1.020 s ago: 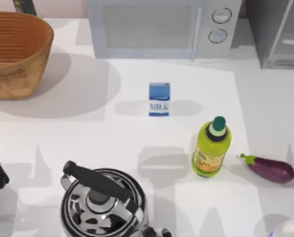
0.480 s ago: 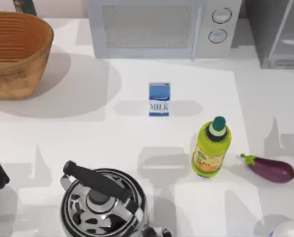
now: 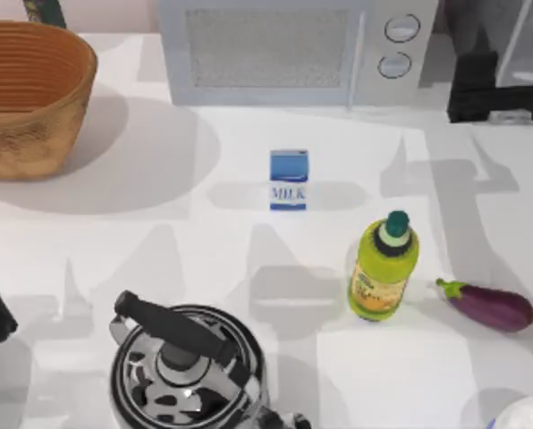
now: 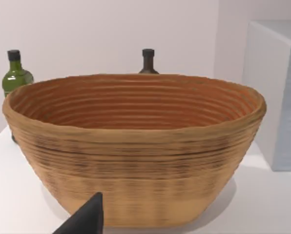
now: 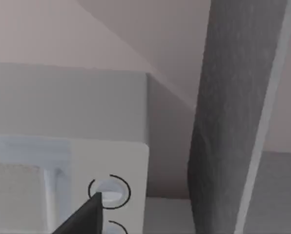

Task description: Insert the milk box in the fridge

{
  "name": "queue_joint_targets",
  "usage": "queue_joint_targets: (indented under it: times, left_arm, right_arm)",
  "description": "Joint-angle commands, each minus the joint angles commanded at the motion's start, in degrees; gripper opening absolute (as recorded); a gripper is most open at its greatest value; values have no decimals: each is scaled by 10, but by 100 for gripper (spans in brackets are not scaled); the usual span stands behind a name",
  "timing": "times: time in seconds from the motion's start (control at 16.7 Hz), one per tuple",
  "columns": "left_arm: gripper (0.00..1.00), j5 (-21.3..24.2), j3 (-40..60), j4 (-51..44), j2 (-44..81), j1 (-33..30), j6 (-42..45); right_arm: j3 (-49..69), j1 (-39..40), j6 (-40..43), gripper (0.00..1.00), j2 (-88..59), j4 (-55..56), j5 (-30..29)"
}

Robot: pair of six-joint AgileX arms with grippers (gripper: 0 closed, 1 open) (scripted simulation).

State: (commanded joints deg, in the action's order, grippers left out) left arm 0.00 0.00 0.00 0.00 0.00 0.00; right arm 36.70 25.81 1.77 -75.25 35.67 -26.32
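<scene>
Risk: my right gripper (image 3: 472, 88), fingers' state unclear, hovers upper right by the dark grey fridge (image 3: 494, 45); it may strike the frame, blue-and-white milk box (image 3: 289, 180) untouched

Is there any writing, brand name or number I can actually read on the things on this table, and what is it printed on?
"MILK": blue letters on the white lower half of the milk box, standing mid-table in the top view.
Green bottle: its label carries print, too small and blurred to read.
Microwave: two round knobs, no readable markings.
Nothing readable on the basket, kettle, eggplant or fridge.
</scene>
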Motion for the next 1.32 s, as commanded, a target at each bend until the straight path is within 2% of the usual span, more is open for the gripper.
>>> queue_joint_targets:
  times: [0.42,0.72,1.02,1.32]
  left_arm:
    - [100,0,0,0,0,0,0]
    - [100,0,0,0,0,0,0]
    - [100,0,0,0,0,0,0]
    - [100,0,0,0,0,0,0]
  right_arm:
    - [188,150,-11,100,-397,242,-123]
    - [260,211,-22,100,-615,390,-200]
    - [272,239,-25,100,-721,472,-255]
    - [271,242,-25,100,-726,477,-259]
